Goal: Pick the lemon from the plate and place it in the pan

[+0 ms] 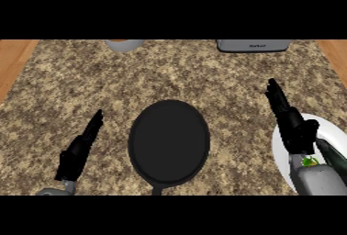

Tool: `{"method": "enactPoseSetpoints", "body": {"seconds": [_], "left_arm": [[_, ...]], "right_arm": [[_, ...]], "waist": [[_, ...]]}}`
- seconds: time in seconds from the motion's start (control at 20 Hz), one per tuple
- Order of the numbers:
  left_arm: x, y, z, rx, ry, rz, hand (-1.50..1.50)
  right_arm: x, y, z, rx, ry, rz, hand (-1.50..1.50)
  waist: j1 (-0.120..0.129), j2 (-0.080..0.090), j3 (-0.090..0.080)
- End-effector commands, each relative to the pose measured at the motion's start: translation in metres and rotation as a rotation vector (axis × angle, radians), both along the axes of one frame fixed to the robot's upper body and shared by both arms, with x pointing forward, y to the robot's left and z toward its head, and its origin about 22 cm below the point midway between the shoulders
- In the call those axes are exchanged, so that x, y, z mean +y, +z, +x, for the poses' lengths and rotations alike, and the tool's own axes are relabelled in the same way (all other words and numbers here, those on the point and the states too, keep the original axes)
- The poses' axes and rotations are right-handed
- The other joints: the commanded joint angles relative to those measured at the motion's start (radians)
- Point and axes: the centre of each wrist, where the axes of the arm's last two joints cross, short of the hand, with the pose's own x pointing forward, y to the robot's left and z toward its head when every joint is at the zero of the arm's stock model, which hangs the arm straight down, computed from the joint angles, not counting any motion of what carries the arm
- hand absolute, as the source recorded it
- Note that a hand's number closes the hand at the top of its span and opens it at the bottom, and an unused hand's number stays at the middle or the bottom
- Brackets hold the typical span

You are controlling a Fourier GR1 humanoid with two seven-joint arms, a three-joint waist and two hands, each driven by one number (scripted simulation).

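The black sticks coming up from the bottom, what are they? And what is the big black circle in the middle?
Those black sticks are a robot's hands. The picture is taken from the robot's head, looking down at a speckled kitchen counter, much as you see your own hands.

The left hand and the right hand both have straight fingers and hold nothing.

The big black circle is a pan. Nothing lies in it yet.

At the right edge is a white plate, partly hidden by the right arm. The small yellow-green bit peeking out beside the wrist is a lemon, which the robot should move into the pan.

At the far edge stand a grey appliance and a round container, both cut off.
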Motion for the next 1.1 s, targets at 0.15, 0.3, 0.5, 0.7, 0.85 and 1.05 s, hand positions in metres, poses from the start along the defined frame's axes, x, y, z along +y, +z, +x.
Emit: {"method": "enactPoseSetpoints", "body": {"seconds": [0.15, 0.3, 0.5, 0.7, 0.85, 1.05], "left_arm": [[0.068, 0.039, 0.022, 0.057, 0.268, 0.129, 0.00], [0.070, 0.013, 0.002, 0.147, 0.309, 0.119, 0.00], [0.097, 0.032, 0.008, 0.167, 0.427, 0.149, 0.00], [0.075, 0.037, 0.026, 0.184, 0.401, 0.147, 0.00], [0.084, 0.059, 0.028, 0.186, 0.375, 0.166, 0.00], [0.091, 0.063, 0.031, 0.166, 0.397, 0.157, 0.00]], "right_arm": [[-0.033, 0.036, 0.001, -0.074, 0.255, 0.095, -1.50], [-0.043, 0.068, 0.012, -0.450, -0.135, 0.393, -1.50], [-0.123, 0.017, -0.030, -0.153, -0.378, 0.052, 1.50], [-0.164, 0.002, -0.090, -0.283, -0.255, 0.006, -1.50], [-0.165, 0.029, -0.110, -0.261, -0.143, -0.100, -1.50], [-0.171, 0.069, -0.120, -0.156, -0.075, -0.287, -1.50]], "waist": [[0.010, 0.002, -0.010], [-0.099, -0.062, 0.030], [-0.054, -0.002, -0.005], [-0.014, 0.002, -0.011], [-0.002, 0.001, -0.013], [-0.008, -0.001, -0.014]]}}
